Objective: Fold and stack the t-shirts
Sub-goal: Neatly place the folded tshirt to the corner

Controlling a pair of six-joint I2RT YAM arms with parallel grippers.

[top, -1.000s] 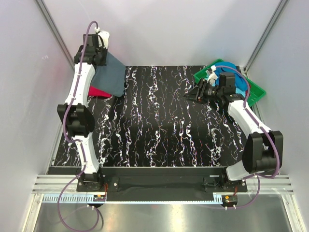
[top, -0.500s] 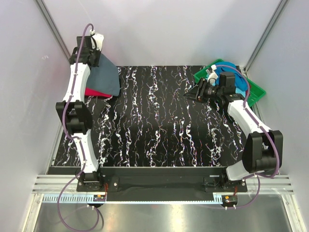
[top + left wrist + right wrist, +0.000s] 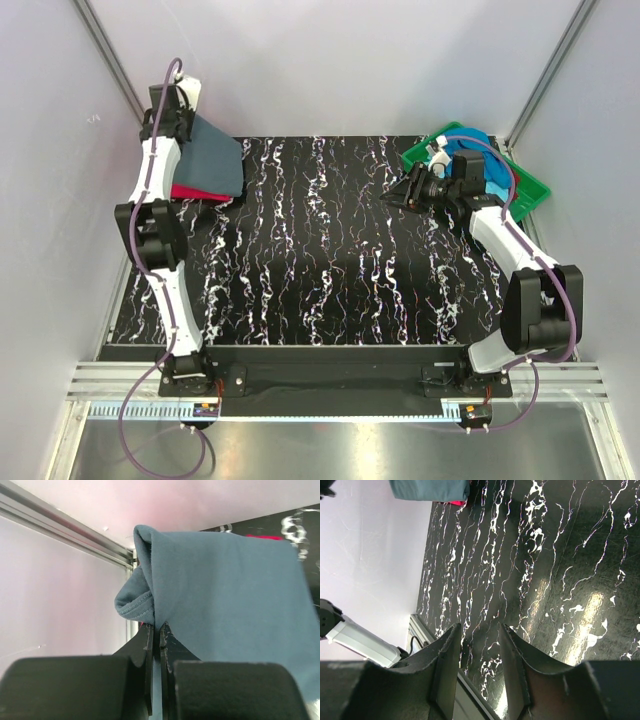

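Left fingers [image 3: 148, 670] clamped on slate grey-blue t-shirt [image 3: 225, 590], draped over red-pink t-shirt [image 3: 195, 192], right fingers [image 3: 445, 670] parted, holding nothing.

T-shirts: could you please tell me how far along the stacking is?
Done: a red-pink shirt lies in the far-left corner. In hand: the left hand is shut on the grey-blue shirt, holding it over that one. Left: blue cloth in the green tray; the right hand is open, empty.
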